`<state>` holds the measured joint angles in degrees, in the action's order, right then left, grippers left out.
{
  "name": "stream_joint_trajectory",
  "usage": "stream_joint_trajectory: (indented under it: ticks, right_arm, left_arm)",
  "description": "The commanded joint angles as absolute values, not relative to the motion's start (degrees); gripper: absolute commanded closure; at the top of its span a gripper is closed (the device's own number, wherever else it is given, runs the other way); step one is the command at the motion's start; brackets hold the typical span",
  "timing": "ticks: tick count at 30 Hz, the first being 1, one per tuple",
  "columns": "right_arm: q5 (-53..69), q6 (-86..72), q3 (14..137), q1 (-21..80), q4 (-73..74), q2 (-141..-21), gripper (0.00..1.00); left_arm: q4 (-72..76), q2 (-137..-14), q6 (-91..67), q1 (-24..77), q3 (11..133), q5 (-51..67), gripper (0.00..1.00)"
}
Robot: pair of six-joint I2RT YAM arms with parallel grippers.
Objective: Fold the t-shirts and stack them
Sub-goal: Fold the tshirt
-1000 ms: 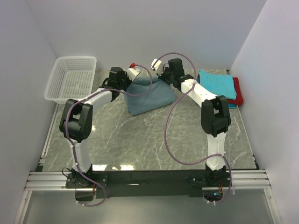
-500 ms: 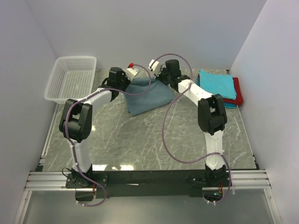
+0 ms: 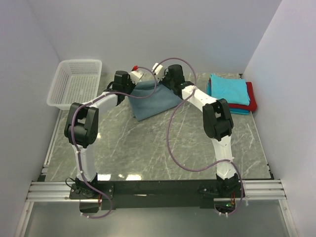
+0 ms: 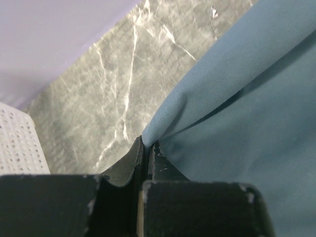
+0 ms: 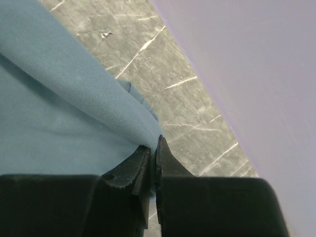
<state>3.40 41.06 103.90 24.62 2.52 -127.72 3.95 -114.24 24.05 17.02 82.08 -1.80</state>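
The grey-blue t-shirt (image 3: 154, 101) lies partly folded at the back middle of the marble table, its far edge lifted between both arms. My left gripper (image 3: 132, 89) is shut on the shirt's far left corner; in the left wrist view the cloth (image 4: 247, 98) runs out from between the closed tips (image 4: 146, 144). My right gripper (image 3: 165, 83) is shut on the far right corner, and the right wrist view shows a fold of the shirt (image 5: 64, 113) pinched at the tips (image 5: 154, 140). A turquoise folded shirt (image 3: 228, 89) tops a red one (image 3: 251, 97) and a teal one (image 3: 242, 111) at the right.
A white mesh basket (image 3: 76, 83) stands at the back left, and its corner shows in the left wrist view (image 4: 19, 143). White walls close in the back and both sides. Cables loop over both arms.
My right gripper has moved slightly left, carrying the shirt's right corner, and the shirt still spans about the same width. The left gripper has shifted only slightly.
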Motion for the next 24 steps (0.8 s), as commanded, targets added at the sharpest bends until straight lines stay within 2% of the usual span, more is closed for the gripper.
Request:
stream_joint_trajectory:
  ticks: [1, 9, 24]
  right_arm:
    - [-1.2, 39.2, 105.8, 25.3, -4.6, -128.8, 1.00]
    - [-4.1, 39.5, 108.4, 26.3, -7.3, -132.4, 1.00]
    - [-7.8, 40.2, 115.5, 27.5, -8.7, -138.6, 0.98]
  left_arm:
    - [5.3, -113.7, 21.5, 16.6, 83.5, -4.5, 1.00]
    - [5.1, -113.8, 20.3, 16.6, 82.4, -4.5, 1.00]
    - [1.4, -120.4, 17.9, 16.5, 91.0, -7.6, 1.00]
